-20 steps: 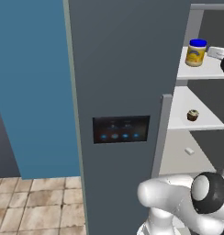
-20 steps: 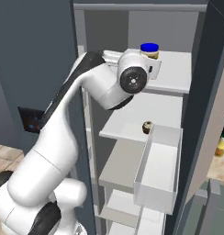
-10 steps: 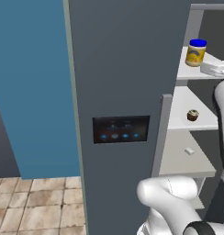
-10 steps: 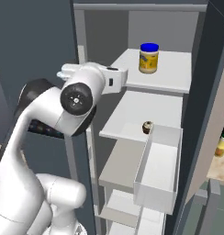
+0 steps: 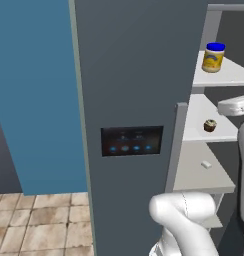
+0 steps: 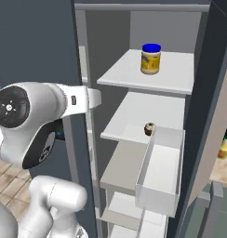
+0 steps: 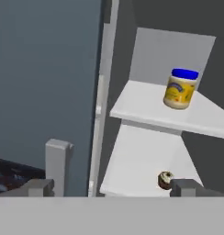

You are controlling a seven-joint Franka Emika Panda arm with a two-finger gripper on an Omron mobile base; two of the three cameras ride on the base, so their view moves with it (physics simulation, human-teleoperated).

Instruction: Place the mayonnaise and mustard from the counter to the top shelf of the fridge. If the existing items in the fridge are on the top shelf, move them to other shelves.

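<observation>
Mayonnaise (image 6: 151,58) sitting on top shelf (image 6: 180,79); gripper (image 7: 114,188) wide apart, holding nothing. Mustard (image 6: 223,148), probably, needing low approach next.

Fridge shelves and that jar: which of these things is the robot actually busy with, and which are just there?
Part of the job:
mayonnaise
top shelf
mustard
cupcake
white block

Just there:
door bin
light panel
</observation>
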